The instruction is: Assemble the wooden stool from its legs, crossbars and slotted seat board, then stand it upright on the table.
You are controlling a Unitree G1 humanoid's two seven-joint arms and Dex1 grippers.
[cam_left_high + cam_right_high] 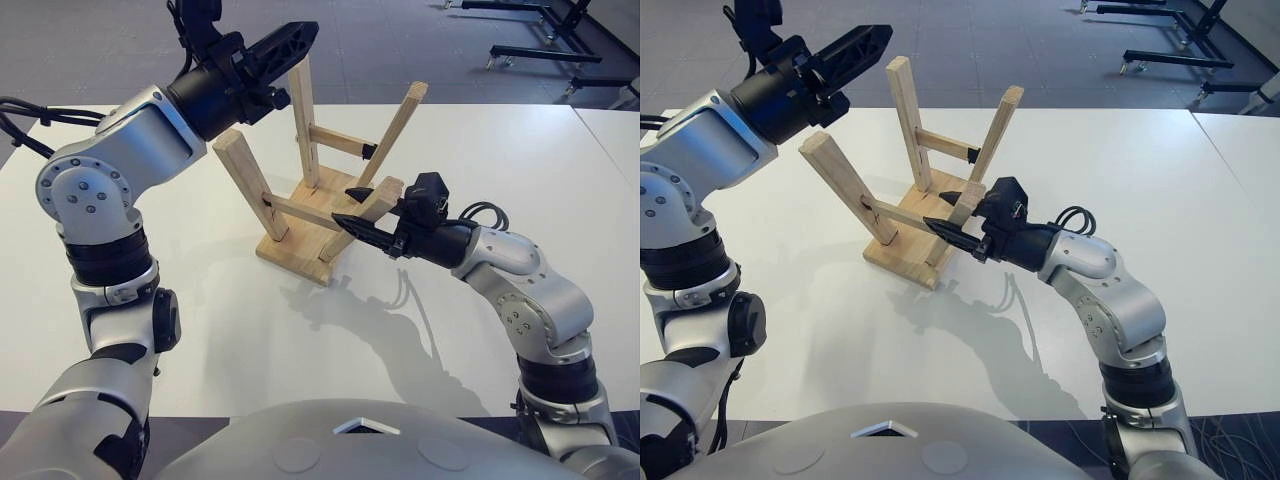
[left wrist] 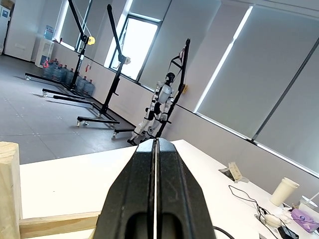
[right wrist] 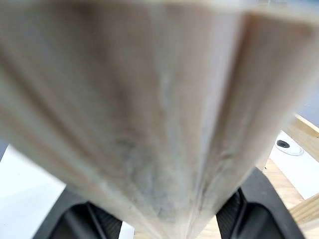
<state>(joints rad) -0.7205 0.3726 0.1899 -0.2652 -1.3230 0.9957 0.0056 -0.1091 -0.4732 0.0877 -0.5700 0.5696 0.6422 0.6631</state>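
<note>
The wooden stool (image 1: 318,190) rests upside down in the middle of the white table (image 1: 500,160). Its seat board (image 1: 292,252) lies flat and its legs point up, joined by crossbars (image 1: 336,140). My right gripper (image 1: 352,207) is low at the stool's near right side, shut on the near right leg (image 1: 372,205). In the right wrist view that leg (image 3: 149,114) sits between the black fingers (image 3: 79,219). My left gripper (image 1: 303,34) hangs above the stool's left side, shut and holding nothing. Its fingers (image 2: 139,189) are pressed together beside a leg top (image 2: 9,189).
A second white table (image 1: 615,130) adjoins on the right. Black wheeled stands (image 1: 545,50) sit on the floor beyond the far edge. Bare tabletop lies to the right of the stool and in front of it.
</note>
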